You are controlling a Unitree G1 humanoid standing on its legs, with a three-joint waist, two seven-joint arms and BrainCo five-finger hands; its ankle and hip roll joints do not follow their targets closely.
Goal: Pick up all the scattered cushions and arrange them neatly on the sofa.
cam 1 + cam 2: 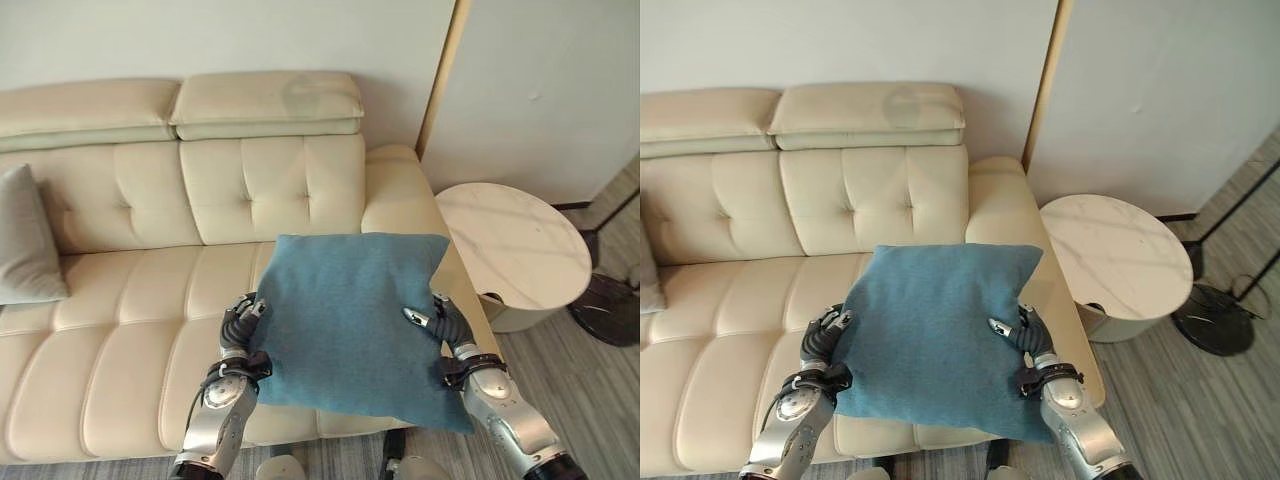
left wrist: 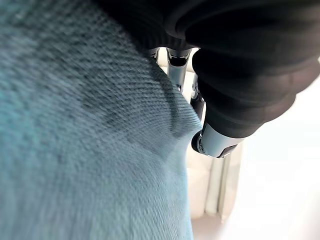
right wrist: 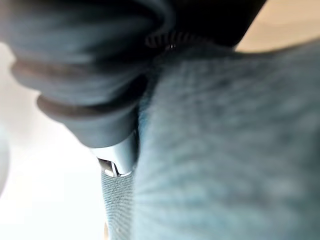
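I hold a blue square cushion [image 1: 345,320] up between both hands, over the right end of the cream sofa's seat [image 1: 130,300]. My left hand [image 1: 239,323] grips the cushion's left edge and my right hand [image 1: 443,326] its right edge. My right thumb lies on the front face, and the fingers of my left hand show at the cushion's edge. In the left wrist view the blue fabric [image 2: 75,150] presses against the hand [image 2: 240,75]. In the right wrist view the cushion [image 3: 225,150] does the same against that hand [image 3: 90,100]. A grey cushion [image 1: 25,240] leans on the sofa back at the far left.
A round white side table [image 1: 510,245] stands just right of the sofa arm [image 1: 400,190]. A dark round lamp base [image 1: 610,305] sits on the wood floor further right. A wall corner rises behind the table.
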